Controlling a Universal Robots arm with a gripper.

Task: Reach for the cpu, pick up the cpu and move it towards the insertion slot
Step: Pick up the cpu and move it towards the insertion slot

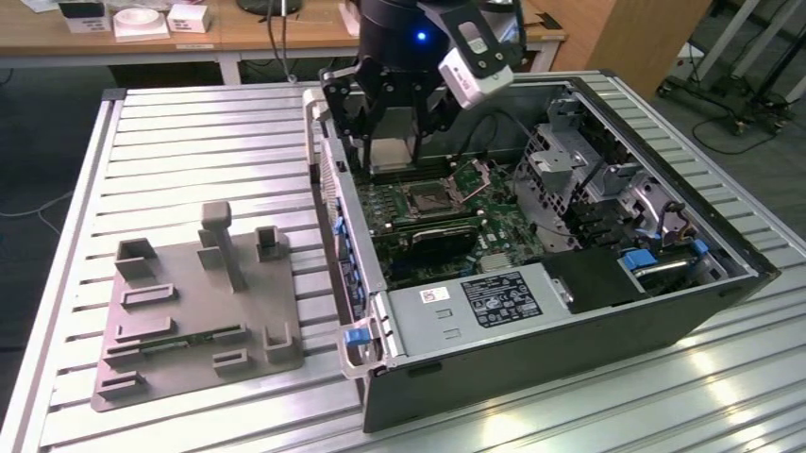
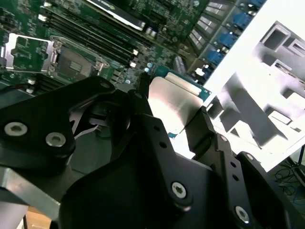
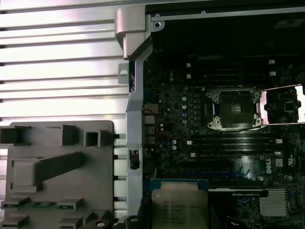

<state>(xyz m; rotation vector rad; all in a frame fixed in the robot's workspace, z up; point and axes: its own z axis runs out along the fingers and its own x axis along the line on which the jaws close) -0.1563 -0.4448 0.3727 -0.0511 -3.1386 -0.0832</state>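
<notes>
My gripper is shut on the cpu, a flat silvery square with a pale rim. It hangs over the open computer case, above the far part of the green board. In the second wrist view the cpu sits clamped between the two black fingers. The first wrist view has the cpu at the picture's edge. The insertion slot lies below and a little nearer than the gripper, with a silvery frame, a dark centre and its metal flap raised. The slot also appears in both wrist views.
The open computer case stands on a slatted metal table. A grey plastic tray lies at the exterior view's left with a slim green memory stick in it. Black memory slots run beside the socket. Drive cages fill the case's right side.
</notes>
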